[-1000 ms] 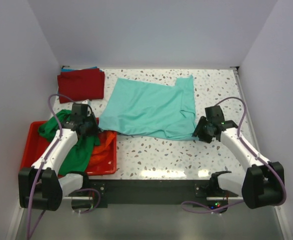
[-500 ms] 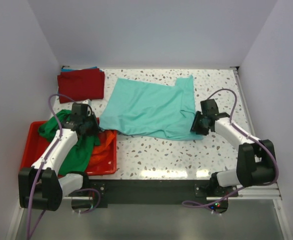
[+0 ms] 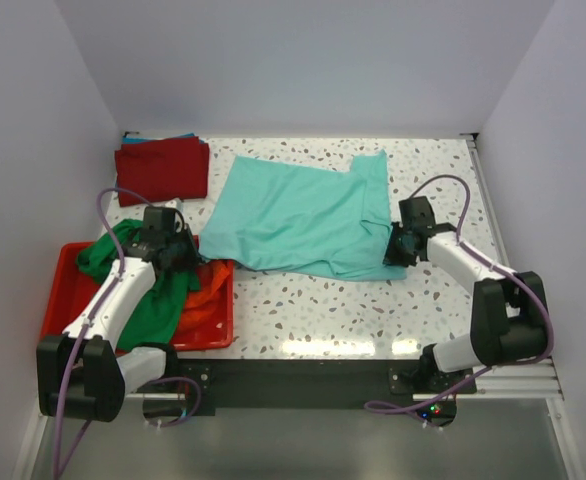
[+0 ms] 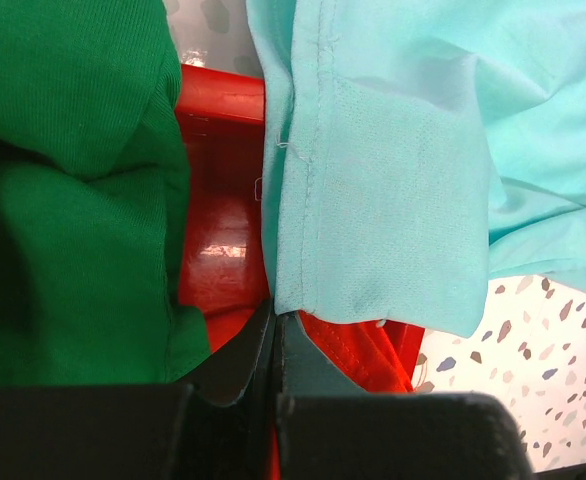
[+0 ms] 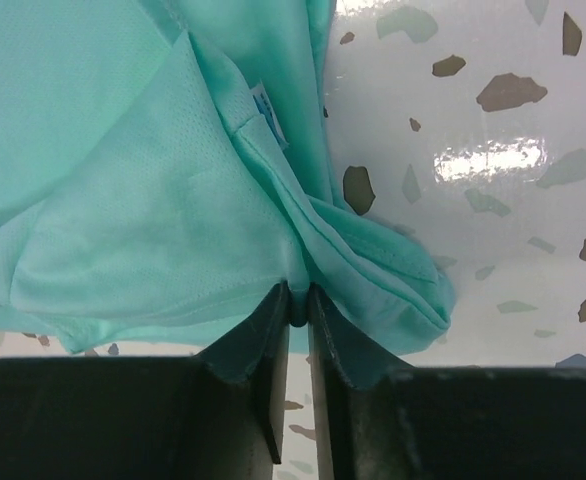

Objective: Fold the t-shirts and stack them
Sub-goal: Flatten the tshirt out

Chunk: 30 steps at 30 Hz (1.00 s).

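Across the speckled bench [image 3: 373,300] a teal t-shirt [image 3: 303,215] lies spread. Overhead hides the grips; wrist cameras show the left end effector [image 4: 275,312] clenched on its hem above the red bin [image 4: 223,95], the right end effector [image 5: 299,300] pinching a bunched corner.

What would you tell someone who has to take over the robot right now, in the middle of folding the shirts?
Left gripper: shut on the near left hem of the teal shirt, above a corner of the red bin.
Right gripper: pinched on that shirt's near right corner.
The teal shirt lies spread on the table, not yet folded.
Done: dark red shirt folded at the back left, with a blue shirt edge showing behind it.
Left: fold and stack the teal shirt, then the green shirt and orange shirt in the bin.
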Each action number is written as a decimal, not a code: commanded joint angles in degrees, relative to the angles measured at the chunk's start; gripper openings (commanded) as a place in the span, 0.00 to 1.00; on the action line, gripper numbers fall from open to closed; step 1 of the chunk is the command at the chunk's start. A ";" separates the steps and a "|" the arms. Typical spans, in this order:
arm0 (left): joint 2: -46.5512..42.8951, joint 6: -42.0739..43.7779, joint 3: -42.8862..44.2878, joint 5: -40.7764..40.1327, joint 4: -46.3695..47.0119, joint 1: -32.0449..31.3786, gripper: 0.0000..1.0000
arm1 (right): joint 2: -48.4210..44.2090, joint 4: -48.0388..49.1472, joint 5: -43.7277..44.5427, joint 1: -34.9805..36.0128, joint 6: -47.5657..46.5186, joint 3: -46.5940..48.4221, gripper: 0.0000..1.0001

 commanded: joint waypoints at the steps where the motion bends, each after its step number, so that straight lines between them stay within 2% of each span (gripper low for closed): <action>1: -0.54 1.00 -0.30 1.04 1.47 0.40 0.00 | 0.16 1.00 0.05 0.00 -1.53 3.03 0.15; 5: -0.46 1.17 -0.30 1.13 1.38 0.40 0.00 | -0.45 -1.55 1.20 -0.09 -2.23 5.13 0.11; 8: -0.54 1.17 -0.21 1.21 1.56 0.40 0.00 | -2.29 -4.80 1.55 0.00 -2.50 7.06 0.05; 9: -0.37 0.91 -0.12 1.30 1.74 0.40 0.00 | -3.08 -6.89 1.55 0.00 -2.50 7.77 0.00; 18: 4.63 -3.91 5.49 4.90 8.58 -0.21 0.00 | -10.65 -16.57 2.25 -0.61 -0.21 21.29 0.00; 24: 17.46 -4.27 25.07 4.11 9.03 -4.34 0.00 | -4.34 -19.66 5.24 -2.81 -1.18 40.00 0.00; 25: 19.13 -4.27 32.15 4.03 8.77 -4.60 0.00 | -3.10 -19.83 5.33 -3.16 -1.27 42.64 0.00; 27: 24.31 -4.62 39.83 4.03 7.02 -5.39 0.00 | 0.23 -20.71 6.03 -3.78 -1.01 51.60 0.00; 28: 25.81 -4.97 47.53 4.20 5.97 -5.48 0.00 | 1.21 -20.89 6.12 -3.95 -0.74 54.59 0.00; 30: 29.77 -6.20 54.77 4.73 5.26 -5.57 0.00 | 3.23 -21.33 6.21 -4.31 -0.13 63.64 0.00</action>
